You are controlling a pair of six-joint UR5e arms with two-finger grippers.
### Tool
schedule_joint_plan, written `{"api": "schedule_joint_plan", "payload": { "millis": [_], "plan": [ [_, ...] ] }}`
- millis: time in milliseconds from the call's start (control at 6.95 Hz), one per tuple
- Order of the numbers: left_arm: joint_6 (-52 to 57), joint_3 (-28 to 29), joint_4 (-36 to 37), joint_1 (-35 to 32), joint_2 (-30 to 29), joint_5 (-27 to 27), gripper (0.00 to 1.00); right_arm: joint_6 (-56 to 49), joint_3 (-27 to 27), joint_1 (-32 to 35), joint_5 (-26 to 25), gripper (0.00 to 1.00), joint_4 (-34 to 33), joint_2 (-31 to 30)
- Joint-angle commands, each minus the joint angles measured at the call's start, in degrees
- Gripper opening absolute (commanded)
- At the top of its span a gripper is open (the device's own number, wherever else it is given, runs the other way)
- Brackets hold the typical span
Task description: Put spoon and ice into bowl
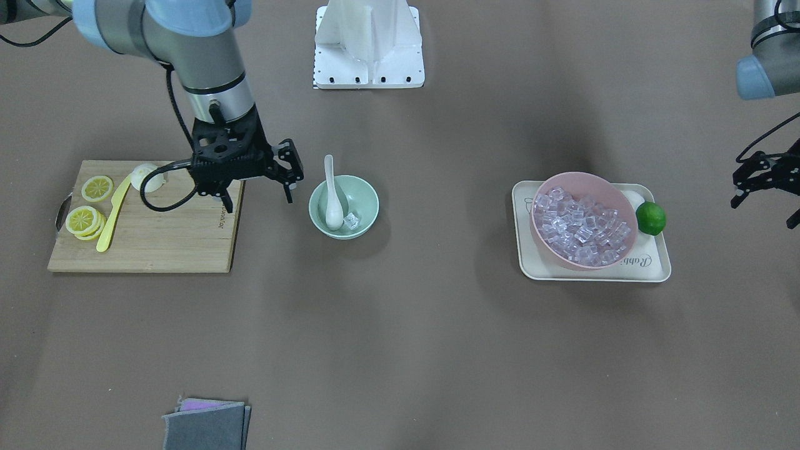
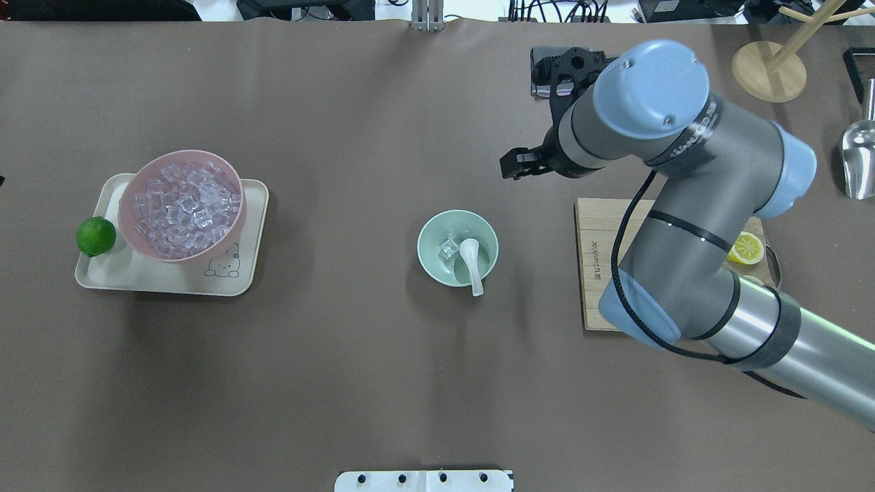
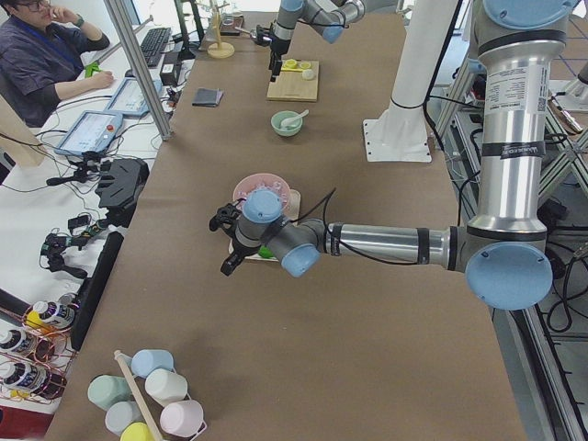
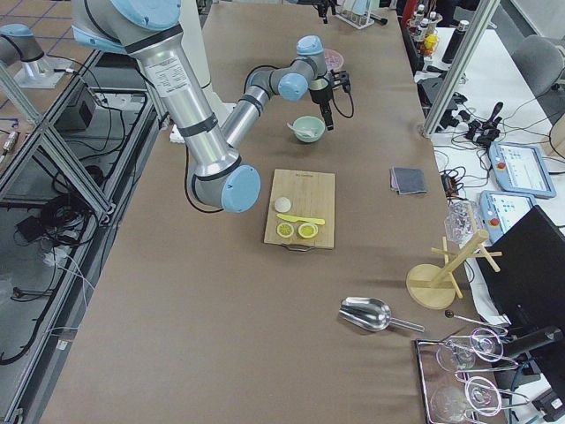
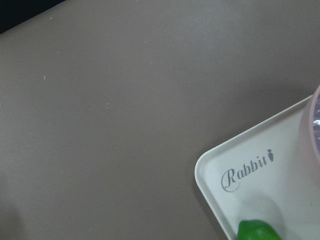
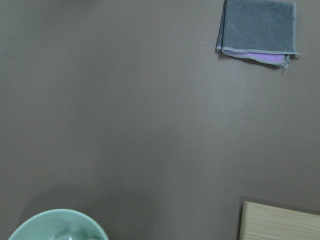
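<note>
At overhead centre, the small white soup spoon [image 2: 472, 263] is recorded lying in the round mint-green bowl [image 2: 425, 239]. Its long axis is near vertical in frame, with the handle over the lower rim and the scoop beside the clear ice cube [image 2: 448, 248]. Yellow lemon slices [image 1: 84, 219] on the bamboo cutting board [image 1: 181, 244], mostly masked overhead by the arm [image 2: 683, 225], are shown front-on. The right gripper [image 1: 259, 202] and left gripper [image 1: 764, 209] are both spread wide, empty. The larger pink bowl [image 2: 179, 152] is heaped with translucent cubes [image 2: 181, 205].

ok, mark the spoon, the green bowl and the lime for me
spoon [image 2: 472, 263], overhead view, where the scoop meets the handle
bowl [image 2: 478, 225], overhead view, bare inner wall
lime [image 2: 96, 236], overhead view, middle of its top
</note>
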Motion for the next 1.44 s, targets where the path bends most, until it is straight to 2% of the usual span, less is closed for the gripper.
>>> {"api": "schedule_joint_plan", "payload": {
  "millis": [0, 144, 288, 575, 719, 863, 1007, 1150, 1294],
  "plan": [
    [2.04, 0.64, 8.79, -5.26, 1.0, -7.65, 0.99, -11.36, 0.14, 10.12, 8.65, 1.0, -1.33, -4.44],
    [10.15, 0.37, 13.39, -7.22, 1.17, -9.62, 0.99, -19.94, 0.05, 15.04, 12.17, 1.0, -1.24, -8.82],
    [19.45, -0.76, 24.66, -11.86, 1.0, -11.47, 0.99, -27.69, -0.04, 20.22, 15.6, 1.0, -1.24, -13.13],
    [34.77, -6.1, 50.23, -16.37, 0.04, -10.53, 0.99, -42.98, -0.74, 27.45, 15.99, 1.0, -1.24, -23.67],
    [34.84, -7.09, 53.22, -18.04, 0.2, -9.13, 0.99, -49.41, -2.92, 30.79, 16.07, 1.0, -1.32, -26.42],
    [35.1, -7.01, 53.25, -18.14, 0.99, -9.12, 0.99, -58.78, -7.72, 35.95, 17.47, 1.0, -1.24, -27.31],
    [35.02, -7.01, 53.25, -18.23, 0.65, -9.38, 0.99, -66.71, -13.25, 41.31, 21.31, 1.0, -1.24, -27.5],
    [34.93, -7.19, 53.08, -19.45, 0.73, -10.25, 0.99, -67.74, -15.92, 44.85, 25.35, 1.0, -1.15, -29.33],
    [34.84, -7.28, 51.95, -20.85, 0.99, -10.52, 0.99, -67.84, -16.03, 47.58, 26.61, 1.0, -0.97, -32.13]
  ]
}}
